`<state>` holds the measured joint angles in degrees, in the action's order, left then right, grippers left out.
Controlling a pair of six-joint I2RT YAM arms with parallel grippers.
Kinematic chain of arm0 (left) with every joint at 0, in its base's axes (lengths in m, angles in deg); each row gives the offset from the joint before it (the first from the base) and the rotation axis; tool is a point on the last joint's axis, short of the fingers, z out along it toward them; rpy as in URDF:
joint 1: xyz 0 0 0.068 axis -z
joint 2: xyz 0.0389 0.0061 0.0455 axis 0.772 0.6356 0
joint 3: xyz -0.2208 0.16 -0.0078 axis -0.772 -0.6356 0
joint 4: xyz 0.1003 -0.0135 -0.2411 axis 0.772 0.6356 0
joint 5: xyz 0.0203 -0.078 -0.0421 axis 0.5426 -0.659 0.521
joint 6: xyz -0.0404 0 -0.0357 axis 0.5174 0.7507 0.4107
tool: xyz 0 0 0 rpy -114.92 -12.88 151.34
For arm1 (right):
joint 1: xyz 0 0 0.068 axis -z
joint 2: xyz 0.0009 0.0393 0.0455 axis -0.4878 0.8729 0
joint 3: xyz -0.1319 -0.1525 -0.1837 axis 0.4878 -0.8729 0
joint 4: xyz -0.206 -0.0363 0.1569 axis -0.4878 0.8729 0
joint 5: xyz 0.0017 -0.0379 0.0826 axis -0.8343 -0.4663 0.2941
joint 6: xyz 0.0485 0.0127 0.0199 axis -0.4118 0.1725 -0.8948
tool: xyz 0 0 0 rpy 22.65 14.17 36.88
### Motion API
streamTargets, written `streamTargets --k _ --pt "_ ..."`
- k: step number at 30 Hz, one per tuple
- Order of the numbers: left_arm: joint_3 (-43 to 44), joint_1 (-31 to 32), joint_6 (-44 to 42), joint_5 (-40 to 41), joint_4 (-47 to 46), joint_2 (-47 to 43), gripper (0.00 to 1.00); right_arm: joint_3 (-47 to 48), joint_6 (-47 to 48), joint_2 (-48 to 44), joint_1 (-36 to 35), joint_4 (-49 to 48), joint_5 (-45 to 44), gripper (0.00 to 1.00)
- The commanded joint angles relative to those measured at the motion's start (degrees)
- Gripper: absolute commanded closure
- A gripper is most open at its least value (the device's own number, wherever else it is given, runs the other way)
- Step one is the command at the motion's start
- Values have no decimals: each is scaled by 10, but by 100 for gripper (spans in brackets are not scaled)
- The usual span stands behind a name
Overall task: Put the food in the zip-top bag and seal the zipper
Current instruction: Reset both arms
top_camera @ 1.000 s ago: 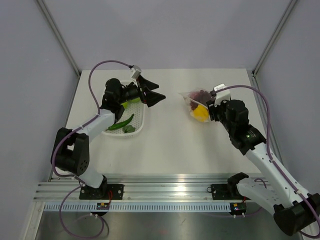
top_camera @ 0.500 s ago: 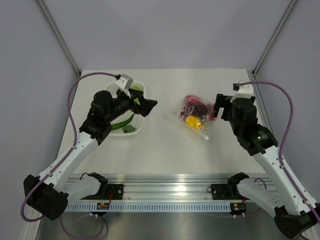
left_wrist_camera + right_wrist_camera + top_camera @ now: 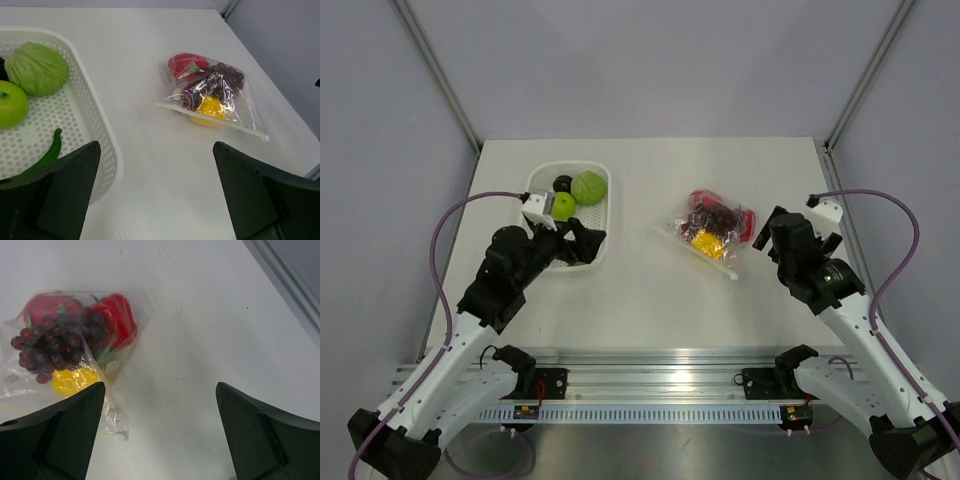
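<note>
The zip-top bag [image 3: 708, 232] lies flat on the table, right of centre, free of both grippers. Inside it I see red pieces [image 3: 117, 320], a dark purple grape bunch [image 3: 52, 345] and a yellow piece [image 3: 210, 107]. Its zipper [image 3: 215, 121] runs along the near edge as one straight pale strip. My right gripper [image 3: 778, 232] stands open just right of the bag, empty [image 3: 160, 387]. Over the near right corner of the basket, my left gripper [image 3: 578, 240] is open and holds nothing [image 3: 156, 150].
A white slotted basket [image 3: 607, 200] at the left holds a green cabbage [image 3: 588, 186], a green apple [image 3: 563, 205], a dark piece [image 3: 562, 183] and a green chili [image 3: 47, 155]. The table's right edge and frame post [image 3: 830, 160] lie close behind the right arm.
The right gripper opened and let go of the bag, which now rests on the table. Both arms have drawn back toward the near edge, the left one uncovering the basket.
</note>
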<state>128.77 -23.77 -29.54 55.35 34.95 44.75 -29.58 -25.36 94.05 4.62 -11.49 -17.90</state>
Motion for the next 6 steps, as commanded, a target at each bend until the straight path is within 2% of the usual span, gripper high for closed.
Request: streamTargets --k 1,6 --pt "-6 2 -8 32 18 -16 1 -22 -76 -30 1 11 -55 1" --pt "4 2 -15 36 35 -19 1 -68 -84 -64 1 -14 -64 0"
